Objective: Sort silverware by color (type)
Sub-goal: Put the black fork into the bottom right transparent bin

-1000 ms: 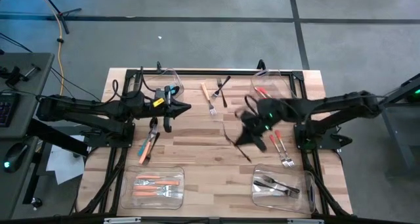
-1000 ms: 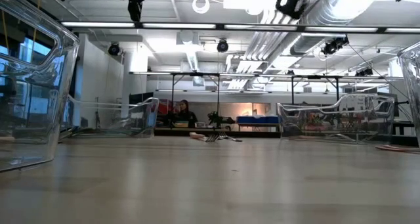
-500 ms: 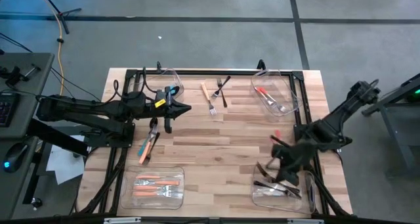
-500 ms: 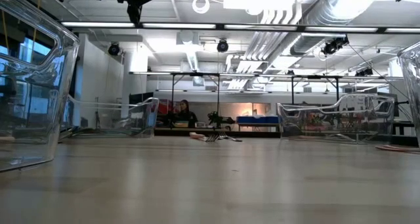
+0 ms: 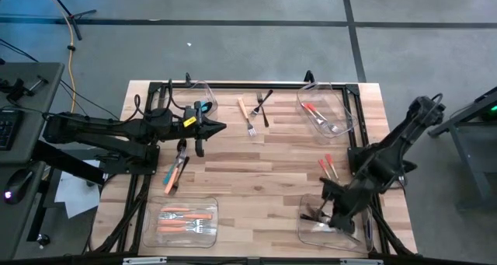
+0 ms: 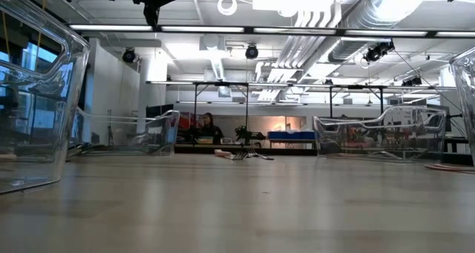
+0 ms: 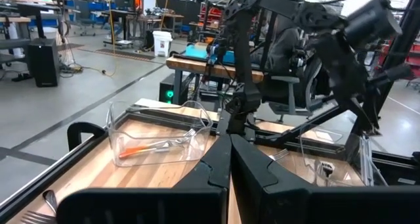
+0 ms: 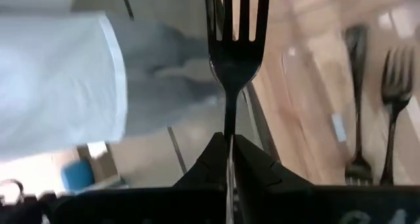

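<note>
While my right gripper (image 5: 324, 210) hangs over the clear bin (image 5: 304, 232), it clamps a black fork (image 8: 231, 46). Beneath it lie dark forks (image 8: 394, 106). My left gripper (image 5: 203, 130) waits, closed and empty.

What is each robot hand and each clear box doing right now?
right gripper: shut on a black fork, over the near right bin.
left gripper: shut, empty, above the table's left side.
near right bin: holds black silverware.
near left bin: holds orange-handled silverware.
far right bin: holds red-handled silverware.
</note>
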